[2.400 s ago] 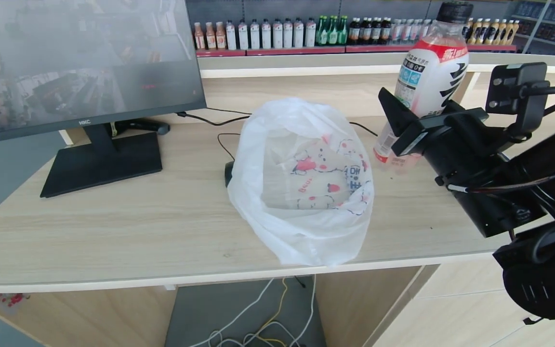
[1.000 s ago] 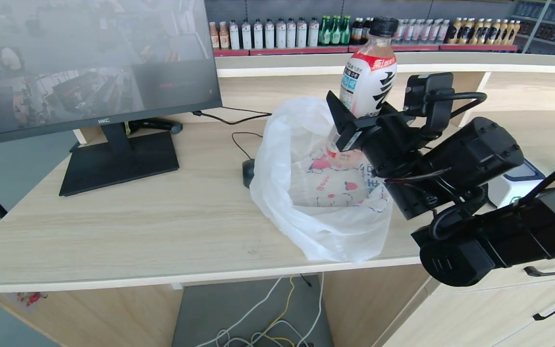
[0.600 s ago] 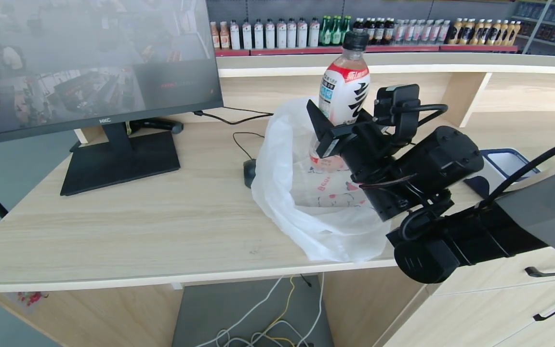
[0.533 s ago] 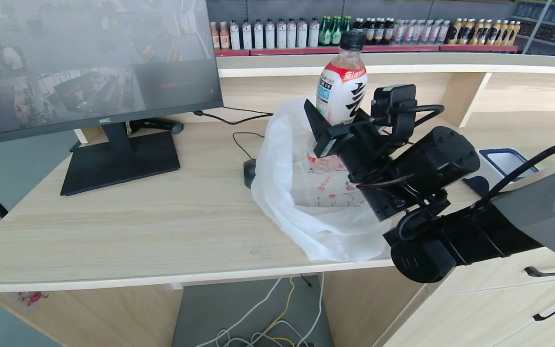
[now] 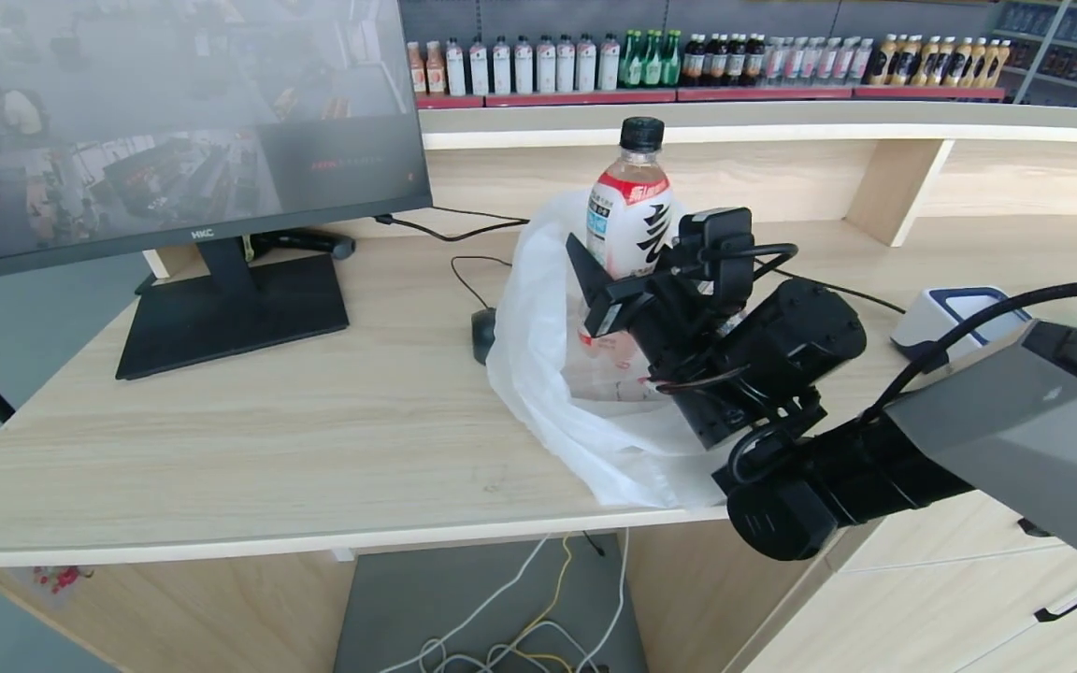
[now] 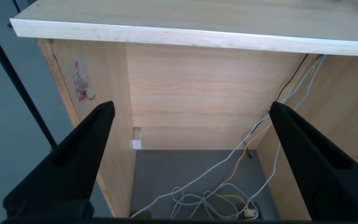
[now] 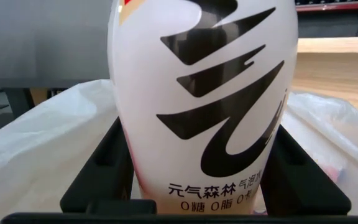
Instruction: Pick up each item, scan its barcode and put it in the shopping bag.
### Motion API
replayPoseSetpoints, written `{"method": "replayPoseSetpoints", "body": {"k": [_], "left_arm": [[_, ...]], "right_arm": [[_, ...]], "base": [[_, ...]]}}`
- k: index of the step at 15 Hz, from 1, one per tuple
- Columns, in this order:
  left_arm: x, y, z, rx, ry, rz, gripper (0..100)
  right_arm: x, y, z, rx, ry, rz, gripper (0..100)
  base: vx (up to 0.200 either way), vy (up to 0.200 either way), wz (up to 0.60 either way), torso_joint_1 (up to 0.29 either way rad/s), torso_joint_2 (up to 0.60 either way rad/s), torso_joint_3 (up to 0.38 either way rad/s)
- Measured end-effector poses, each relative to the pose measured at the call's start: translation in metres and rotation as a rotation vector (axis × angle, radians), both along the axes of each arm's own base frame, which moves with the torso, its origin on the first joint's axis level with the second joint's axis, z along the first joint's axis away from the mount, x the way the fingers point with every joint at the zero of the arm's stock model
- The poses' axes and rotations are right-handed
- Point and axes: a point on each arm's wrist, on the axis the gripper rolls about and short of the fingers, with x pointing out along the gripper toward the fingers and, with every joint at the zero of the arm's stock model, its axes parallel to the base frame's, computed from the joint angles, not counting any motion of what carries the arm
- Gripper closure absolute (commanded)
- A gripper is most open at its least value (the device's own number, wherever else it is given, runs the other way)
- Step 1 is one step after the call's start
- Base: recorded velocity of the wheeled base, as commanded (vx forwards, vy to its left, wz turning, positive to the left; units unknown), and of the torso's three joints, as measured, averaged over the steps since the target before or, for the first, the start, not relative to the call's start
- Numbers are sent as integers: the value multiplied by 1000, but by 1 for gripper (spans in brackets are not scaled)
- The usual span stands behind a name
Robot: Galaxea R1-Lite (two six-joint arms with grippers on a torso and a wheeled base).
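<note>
Head view: bottle point(image 5: 630, 210) upright, cap up, right hand point(image 5: 627, 290) gripping, over bag point(image 5: 538, 374).

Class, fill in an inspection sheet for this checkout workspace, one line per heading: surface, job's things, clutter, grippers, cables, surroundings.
Surface: light wood-grain counter.
Job's things: drink bottle upright, its base inside the open white shopping bag; barcode scanner to the right of the bag.
Clutter: monitor on its stand; mouse beside the bag.
Grippers: right gripper shut on the bottle; left gripper open, above counter height before the counter's front.
Cables: black cable behind the bag; white and yellow cables under the counter.
Surroundings: shelves of bottled drinks behind.
</note>
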Motion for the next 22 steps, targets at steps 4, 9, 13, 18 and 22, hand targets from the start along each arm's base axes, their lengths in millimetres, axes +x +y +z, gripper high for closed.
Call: {"method": "replayPoseSetpoints", "body": {"k": [4,9,13,18,22], "left_arm": [[0,0,0,0,0,-1,0],[0,0,0,0,0,0,0],[0,0,0,0,0,0,0],[0,0,0,0,0,0,0],[0,0,0,0,0,0,0]], "right_arm": [[4,2,-10,-10,23,-7,100],[5,4,-17,-21,38,-6,100],[6,4,-22,-30,51,-5,100],[6,4,-25,-34,56,-5,100],[6,4,-27,-39,64,-5,100]], "base": [[0,0,0,0,0,0],[0,0,0,0,0,0],[0,0,0,0,0,0],[0,0,0,0,0,0],[0,0,0,0,0,0]]}}
